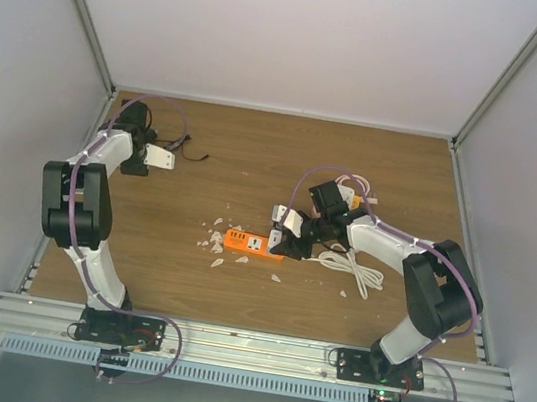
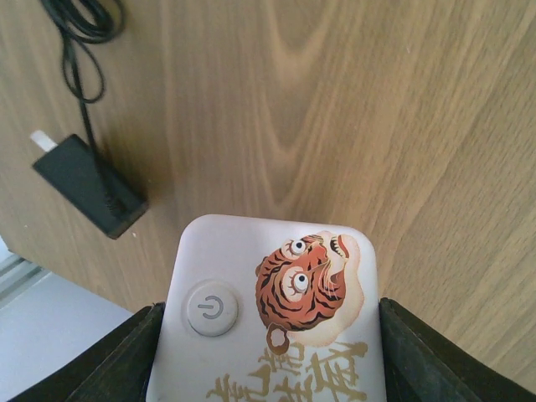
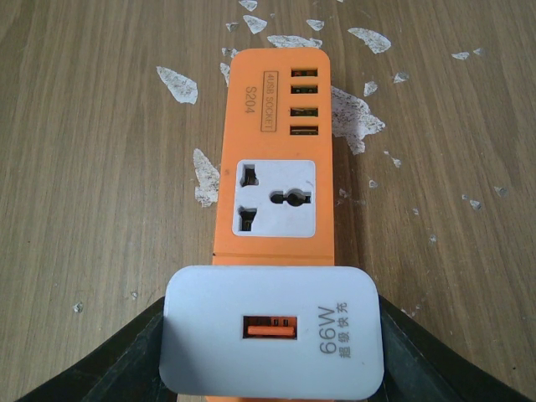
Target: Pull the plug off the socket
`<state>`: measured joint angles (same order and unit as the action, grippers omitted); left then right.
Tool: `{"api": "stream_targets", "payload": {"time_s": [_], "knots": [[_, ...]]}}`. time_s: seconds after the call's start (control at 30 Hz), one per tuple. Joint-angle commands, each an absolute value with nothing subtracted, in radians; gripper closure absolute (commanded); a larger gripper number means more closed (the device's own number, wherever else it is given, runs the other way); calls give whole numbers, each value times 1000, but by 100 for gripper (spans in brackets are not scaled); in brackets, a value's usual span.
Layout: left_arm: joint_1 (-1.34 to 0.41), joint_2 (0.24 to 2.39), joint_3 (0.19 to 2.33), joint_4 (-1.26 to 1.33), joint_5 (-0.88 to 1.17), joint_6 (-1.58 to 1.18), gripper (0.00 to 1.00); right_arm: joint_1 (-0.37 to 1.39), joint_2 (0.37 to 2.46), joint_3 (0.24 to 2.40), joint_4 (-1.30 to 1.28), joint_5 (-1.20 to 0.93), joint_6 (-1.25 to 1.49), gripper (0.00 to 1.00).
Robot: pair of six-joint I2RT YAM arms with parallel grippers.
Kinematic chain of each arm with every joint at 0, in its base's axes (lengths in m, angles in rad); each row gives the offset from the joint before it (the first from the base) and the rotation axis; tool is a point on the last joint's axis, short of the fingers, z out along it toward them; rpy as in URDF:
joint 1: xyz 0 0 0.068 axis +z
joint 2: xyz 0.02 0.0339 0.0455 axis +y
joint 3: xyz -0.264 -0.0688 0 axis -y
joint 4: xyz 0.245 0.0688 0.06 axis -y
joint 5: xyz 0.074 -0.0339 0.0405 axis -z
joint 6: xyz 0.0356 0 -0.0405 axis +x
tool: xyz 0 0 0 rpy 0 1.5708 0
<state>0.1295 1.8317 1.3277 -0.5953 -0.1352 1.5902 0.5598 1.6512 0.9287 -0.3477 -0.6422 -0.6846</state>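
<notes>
- Top external: we see the left gripper (image 1: 159, 156) at the far left corner of the wooden table (image 1: 256, 149). The right gripper (image 1: 289, 222) is near mid-table, at the right end of the orange socket strip (image 1: 254, 244). A coiled white cable (image 1: 354, 270) lies just beside it, with pale flakes (image 1: 212, 243) scattered around.
- Left wrist: the jaws are clamped on a white device (image 2: 268, 318) (power button, tiger face), with one dark finger (image 2: 109, 360) on each side. A black adapter (image 2: 88, 188) and its cord (image 2: 79, 33) lie near it on the wood.
- Right wrist: the jaws grasp the white plug (image 3: 272, 335) (a charger marked 66W) by its two sides. It sits over the near end of the strip, just below the empty outlet (image 3: 275, 199). We cannot tell whether its pins are in.
</notes>
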Motion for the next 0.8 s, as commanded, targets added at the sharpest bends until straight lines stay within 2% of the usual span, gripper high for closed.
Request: {"api": "stream_targets", "payload": {"time_s": [0.0,0.37,0.6,0.77], "knots": [[125,1855,1360,-560,-232,1687,64,561,1684,922,-396,-621,-692,70],[105,1933,1374,-534,-323,1750,57,562,1684,919,-396,-616,-696,69],[86,1944,1393,-551,-320,1728,33,561,1680,917,-396,-619,-696,67],[84,1937,1403,-571,-297,1709,22,561,1683,922,-399,-626,-696,66]]}}
